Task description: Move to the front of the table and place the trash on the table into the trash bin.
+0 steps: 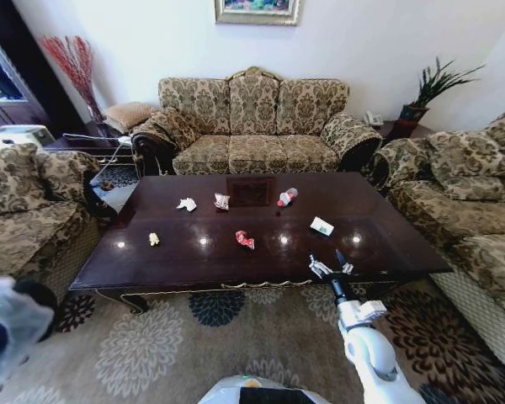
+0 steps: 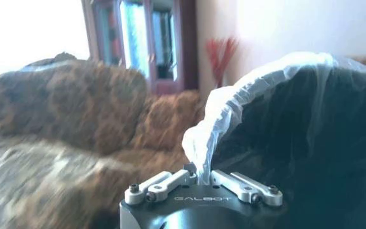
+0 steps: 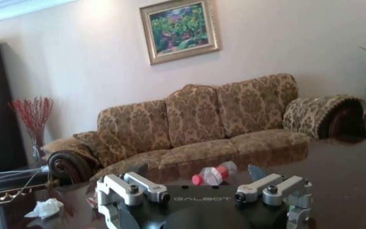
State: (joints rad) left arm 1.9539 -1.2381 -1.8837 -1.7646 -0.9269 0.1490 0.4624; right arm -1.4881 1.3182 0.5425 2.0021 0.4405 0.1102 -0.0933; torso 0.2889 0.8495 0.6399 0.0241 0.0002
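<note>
Patterned sofas ring the glossy dark coffee table [image 1: 387,227], litter scattered across it, red wrapper [image 1: 245,240] near the middle, while the right claw [image 1: 331,264] hovers spread apart at its front edge and the left claw [image 2: 202,183] pinches the trash bin [image 2: 310,143] liner.

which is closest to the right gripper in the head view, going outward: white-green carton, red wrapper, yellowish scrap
From the right gripper, open at the table's near edge:
1. White-green carton, just beyond the gripper, on the right half.
2. Red wrapper, toward the table's middle, to the gripper's left.
3. Yellowish scrap, far over on the left half.
</note>
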